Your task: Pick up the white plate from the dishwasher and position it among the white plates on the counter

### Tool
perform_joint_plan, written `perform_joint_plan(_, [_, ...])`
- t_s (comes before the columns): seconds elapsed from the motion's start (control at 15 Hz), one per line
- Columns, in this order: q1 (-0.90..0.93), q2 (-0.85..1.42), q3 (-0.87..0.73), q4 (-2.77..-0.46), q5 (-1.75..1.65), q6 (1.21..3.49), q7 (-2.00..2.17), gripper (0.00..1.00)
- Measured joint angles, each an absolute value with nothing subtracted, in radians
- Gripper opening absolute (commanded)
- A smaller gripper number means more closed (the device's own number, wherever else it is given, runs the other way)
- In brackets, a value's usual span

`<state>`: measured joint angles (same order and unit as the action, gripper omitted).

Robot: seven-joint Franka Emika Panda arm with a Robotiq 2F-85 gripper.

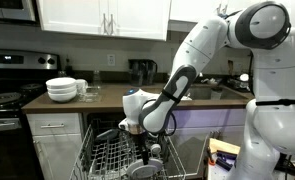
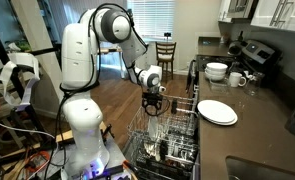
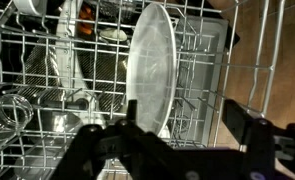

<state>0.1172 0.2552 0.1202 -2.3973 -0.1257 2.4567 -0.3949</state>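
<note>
A white plate (image 3: 152, 65) stands on edge in the grey wire rack (image 3: 202, 75) of the open dishwasher (image 2: 167, 140). My gripper (image 3: 184, 125) is open just above the rack, and the plate's upper edge sits by one finger. In both exterior views the gripper (image 1: 137, 128) (image 2: 152, 103) hangs over the rack and points down. Flat white plates (image 2: 217, 112) lie on the dark brown counter (image 2: 262, 125). In an exterior view the counter (image 1: 102, 100) shows, but the arm hides these plates.
A stack of deep white bowls (image 1: 62, 88) (image 2: 217, 71) and cups (image 2: 237, 79) stand on the counter near the black stove (image 1: 7, 95). A few dishes sit in the rack (image 1: 117, 155). A wooden chair (image 2: 166, 52) stands farther back.
</note>
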Motion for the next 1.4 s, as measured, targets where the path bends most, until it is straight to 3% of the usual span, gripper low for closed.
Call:
perform_joint_plan(0.33, [0.095,0.309,0.137,-2.363,-0.106,2.457,-0.428,0.67])
perform_joint_plan(0.73, [0.071,0.348,0.150,-2.339,-0.104,2.457,-0.449,0.76])
perform_joint_plan(0.87, [0.065,0.361,0.154,-2.330,-0.104,2.457,-0.455,0.74])
perform_joint_plan(0.93, [0.063,0.368,0.155,-2.326,-0.104,2.457,-0.459,0.64])
perform_joint_plan(1.07, [0.055,0.380,0.160,-2.318,-0.104,2.457,-0.467,0.62])
perform_joint_plan(1.2, [0.048,0.392,0.164,-2.311,-0.104,2.457,-0.472,0.54])
perform_joint_plan(1.27, [0.044,0.397,0.167,-2.308,-0.104,2.457,-0.474,0.40])
perform_joint_plan(1.4, [0.037,0.405,0.169,-2.304,-0.104,2.457,-0.478,0.25])
